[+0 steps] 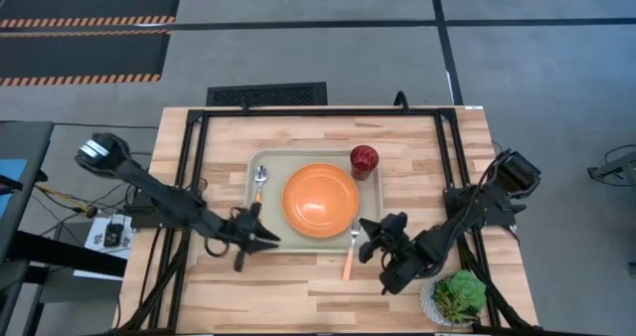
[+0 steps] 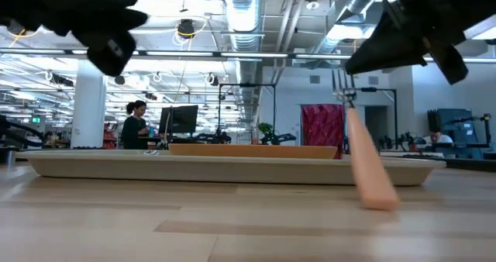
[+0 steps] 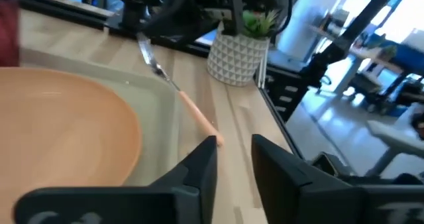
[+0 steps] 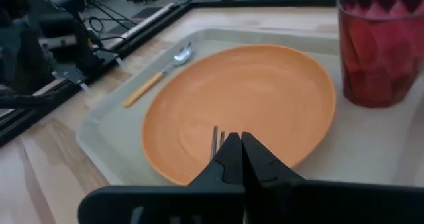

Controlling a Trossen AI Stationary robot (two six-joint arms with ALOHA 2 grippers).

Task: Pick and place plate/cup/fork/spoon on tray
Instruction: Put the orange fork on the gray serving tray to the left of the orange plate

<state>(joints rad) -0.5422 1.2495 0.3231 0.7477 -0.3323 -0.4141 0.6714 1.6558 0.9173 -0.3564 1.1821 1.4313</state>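
Note:
The tray [image 1: 298,157] lies mid-table. On it are the orange plate [image 1: 320,200], the dark-red cup [image 1: 364,161] at its far right corner, and the spoon [image 1: 259,182] along its left side. The fork [image 1: 350,256] is at the tray's near right corner, tilted with its tines up. My right gripper [image 1: 370,239] is shut on the fork. My left gripper [image 1: 270,240] hovers open and empty over the tray's near left corner, and in the left wrist view its fingers [image 3: 235,154] stand apart. My right gripper pinches the fork between its two shut fingers just below the tines [image 4: 215,141], which stick out past the fingertips over the plate. The fingers come from the table's right and lie across the fork. The fork is tilted, and the free end of its handle [image 2: 378,196] rests on the table.
A white pot with a green plant [image 1: 457,294] stands at the near right corner of the table, close beside my right arm. A black frame runs along the table's edges [image 1: 298,112]. People and desks show in the room beyond [image 2: 136,122].

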